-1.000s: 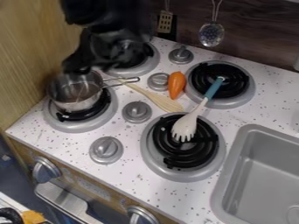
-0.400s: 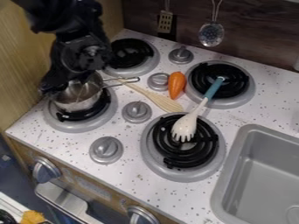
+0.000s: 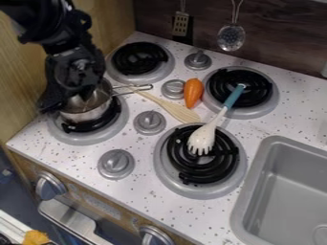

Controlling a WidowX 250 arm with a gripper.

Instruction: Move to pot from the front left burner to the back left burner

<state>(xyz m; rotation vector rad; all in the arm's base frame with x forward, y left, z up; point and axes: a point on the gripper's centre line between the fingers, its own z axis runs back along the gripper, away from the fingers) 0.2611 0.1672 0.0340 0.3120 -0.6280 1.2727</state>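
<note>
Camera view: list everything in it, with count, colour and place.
Pot: 1, silver, front left burner
Burners: 4, black and grey, in counter
Fork: 1, white and teal, across right burners
Carrot: 1, orange, by back right burner
Wooden utensil: 1, tan, mid-counter
Knobs: 6, grey, four on counter, two on front
Hanging utensils: 2, metallic, back wall
Sink: 1, grey, right
Counter: 1, speckled white, centre
Arm: 1, black, upper left
End effector: 1, black, at pot

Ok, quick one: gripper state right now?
Gripper: open, fingers apart at the left side of the pot, which sits on the front left burner; no closed grip on it visible.
</note>
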